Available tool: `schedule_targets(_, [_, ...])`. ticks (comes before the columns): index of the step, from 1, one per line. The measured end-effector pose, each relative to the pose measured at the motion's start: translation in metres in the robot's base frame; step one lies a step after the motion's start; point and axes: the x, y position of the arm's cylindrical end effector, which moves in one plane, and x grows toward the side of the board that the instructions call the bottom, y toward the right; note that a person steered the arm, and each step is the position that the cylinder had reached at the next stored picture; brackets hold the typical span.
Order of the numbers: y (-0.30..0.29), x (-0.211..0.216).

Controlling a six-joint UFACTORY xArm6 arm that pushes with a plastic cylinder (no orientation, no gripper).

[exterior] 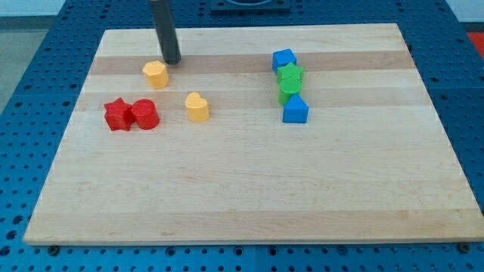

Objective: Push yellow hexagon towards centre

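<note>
The yellow hexagon (155, 74) lies near the view's upper left on the wooden board (249, 189). My tip (172, 61) rests on the board just up and to the right of the hexagon, close to it; I cannot tell if they touch. A second yellow block, heart-like in shape (197, 106), lies down and to the right of the hexagon.
A red star (116, 115) and a red cylinder (144, 114) sit side by side at the left. At the right, a column runs top to bottom: blue block (283, 60), green star (290, 75), green block (289, 91), blue block (295, 110).
</note>
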Motion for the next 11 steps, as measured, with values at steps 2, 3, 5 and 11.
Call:
schedule_targets(2, [-0.056,0.032])
schedule_targets(3, [-0.058,0.037])
schedule_targets(5, [-0.034,0.038])
schedule_targets(11, [0.058,0.067])
